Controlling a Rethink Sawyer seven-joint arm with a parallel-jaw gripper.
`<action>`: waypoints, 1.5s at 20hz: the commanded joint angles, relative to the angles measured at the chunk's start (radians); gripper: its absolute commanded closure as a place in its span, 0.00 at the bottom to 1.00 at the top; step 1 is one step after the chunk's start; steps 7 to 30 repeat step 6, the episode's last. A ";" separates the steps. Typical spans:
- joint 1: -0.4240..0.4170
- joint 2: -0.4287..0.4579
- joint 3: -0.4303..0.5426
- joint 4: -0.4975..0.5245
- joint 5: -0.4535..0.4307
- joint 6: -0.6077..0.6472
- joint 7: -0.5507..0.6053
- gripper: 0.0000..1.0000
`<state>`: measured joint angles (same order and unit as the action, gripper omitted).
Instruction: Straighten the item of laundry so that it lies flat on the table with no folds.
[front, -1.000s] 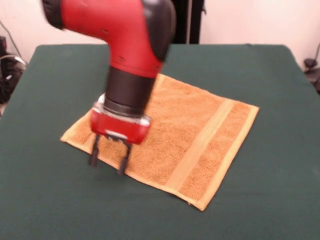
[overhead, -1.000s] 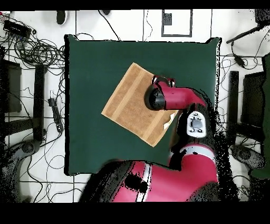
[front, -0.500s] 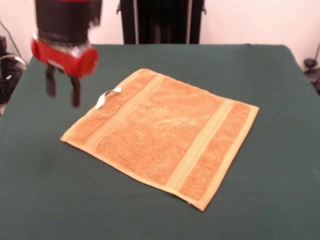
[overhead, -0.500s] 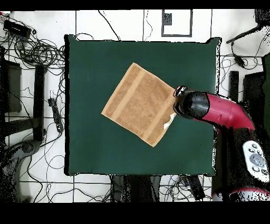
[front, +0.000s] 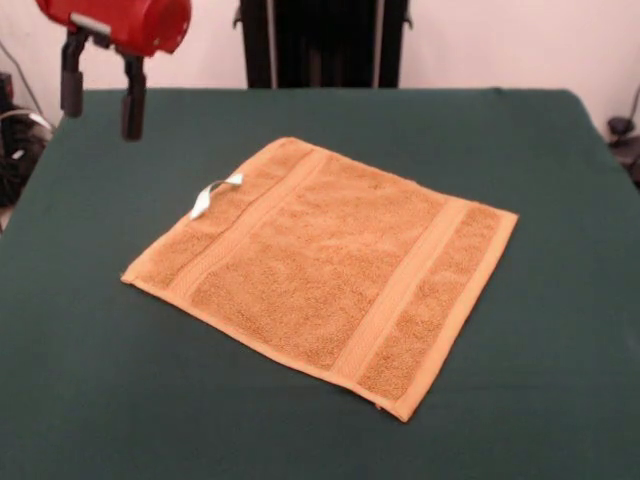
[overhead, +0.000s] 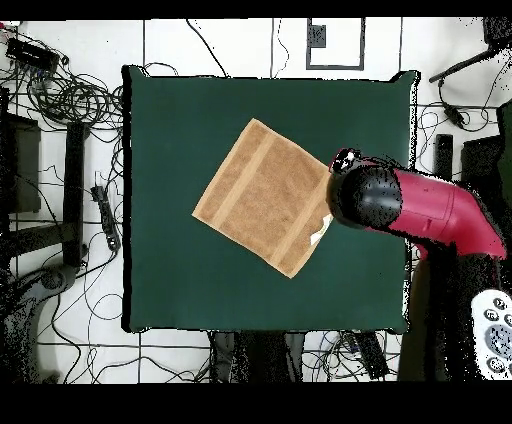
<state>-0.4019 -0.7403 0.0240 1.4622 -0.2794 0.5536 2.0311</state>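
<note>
The towel (front: 318, 270) lay spread on the green counter (front: 520, 400), turned diagonally, both woven bands showing and no fold visible. Its white label tag (front: 208, 196) stuck out at the far-left edge. Beyond, the gripper (front: 97, 85) hung high off the cloth, fingers spread and empty. The job looked finished; best to withdraw upward without brushing the tag.

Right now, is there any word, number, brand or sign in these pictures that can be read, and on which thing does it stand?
None can be read.
The white tag on the towel: any print is too small to tell.
The table: no marking shows.
The gripper: no lettering shows on its red housing.
</note>
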 joint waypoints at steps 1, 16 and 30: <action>0.067 -0.009 0.083 0.175 -0.038 0.029 -0.039 0.00; 0.071 -0.003 0.078 0.172 -0.051 0.027 -0.034 0.00; 0.071 -0.003 0.078 0.172 -0.051 0.027 -0.034 0.00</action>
